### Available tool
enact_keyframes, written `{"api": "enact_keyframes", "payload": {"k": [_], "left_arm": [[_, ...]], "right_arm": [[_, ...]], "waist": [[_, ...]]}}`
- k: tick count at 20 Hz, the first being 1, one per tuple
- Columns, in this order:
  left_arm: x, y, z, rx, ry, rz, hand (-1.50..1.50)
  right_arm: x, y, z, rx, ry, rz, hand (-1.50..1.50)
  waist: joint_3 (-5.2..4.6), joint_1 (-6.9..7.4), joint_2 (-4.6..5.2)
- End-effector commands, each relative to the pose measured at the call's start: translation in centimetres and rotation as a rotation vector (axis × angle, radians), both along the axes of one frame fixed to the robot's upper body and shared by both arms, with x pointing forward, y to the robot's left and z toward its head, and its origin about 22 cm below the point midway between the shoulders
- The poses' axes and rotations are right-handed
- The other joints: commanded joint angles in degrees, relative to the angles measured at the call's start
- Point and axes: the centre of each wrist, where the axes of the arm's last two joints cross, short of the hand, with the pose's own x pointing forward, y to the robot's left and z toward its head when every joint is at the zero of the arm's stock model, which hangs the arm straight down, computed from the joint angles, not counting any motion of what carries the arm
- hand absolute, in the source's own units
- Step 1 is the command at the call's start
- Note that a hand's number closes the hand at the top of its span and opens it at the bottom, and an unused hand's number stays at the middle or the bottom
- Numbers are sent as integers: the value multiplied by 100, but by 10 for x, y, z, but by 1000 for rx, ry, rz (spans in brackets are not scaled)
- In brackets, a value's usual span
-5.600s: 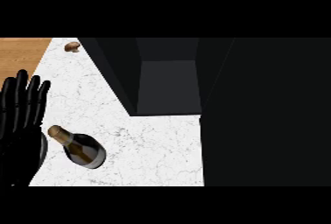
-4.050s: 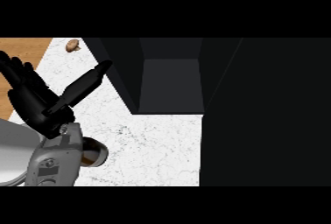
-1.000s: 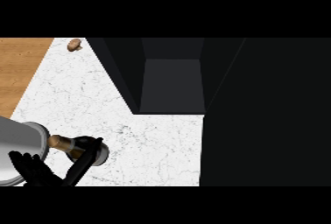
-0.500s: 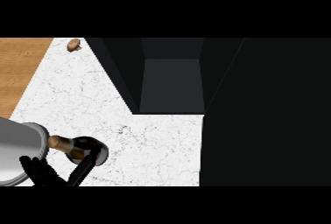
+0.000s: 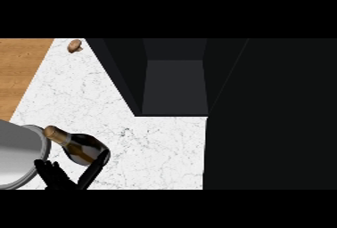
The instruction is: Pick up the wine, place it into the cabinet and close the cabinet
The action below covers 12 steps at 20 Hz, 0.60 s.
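The wine bottle (image 5: 77,146) lies on the white marble counter (image 5: 151,151) at the lower left, its foil-topped neck pointing up-left. My left hand (image 5: 58,177) comes in at the lower edge just below the bottle's base. The thumb (image 5: 96,164) stretches up along the bottle's right side and the fingers (image 5: 46,169) rise on its left, so the hand straddles the base without curling round it. The grey left forearm (image 5: 16,156) fills the lower-left corner. The dark cabinet (image 5: 174,84) stands open behind the counter. My right hand does not show.
A small brown object (image 5: 75,45) lies at the counter's far left corner. Wooden flooring (image 5: 20,67) shows at the upper left. A tall dark cabinet face (image 5: 270,116) fills the view's right side.
The forearm has stayed in place. The hand has slid slightly to the right, its thumb now beside the bottle's base. The bottle's neck has swung up and to the left.
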Motion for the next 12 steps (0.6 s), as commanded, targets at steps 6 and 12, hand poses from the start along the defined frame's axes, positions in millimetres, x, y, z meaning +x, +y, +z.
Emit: {"api": "enact_keyframes", "payload": {"k": [6, 12], "left_arm": [[13, 1, -33, -16, -69, 53, -150], [12, 2, -29, -47, -154, 7, -150]], "right_arm": [[-18, -9, -2, -16, 0, 17, -150], [9, 8, 6, -24, 8, -10, -150]], "waist": [[-1, -25, 0], [0, 10, 2]]}}
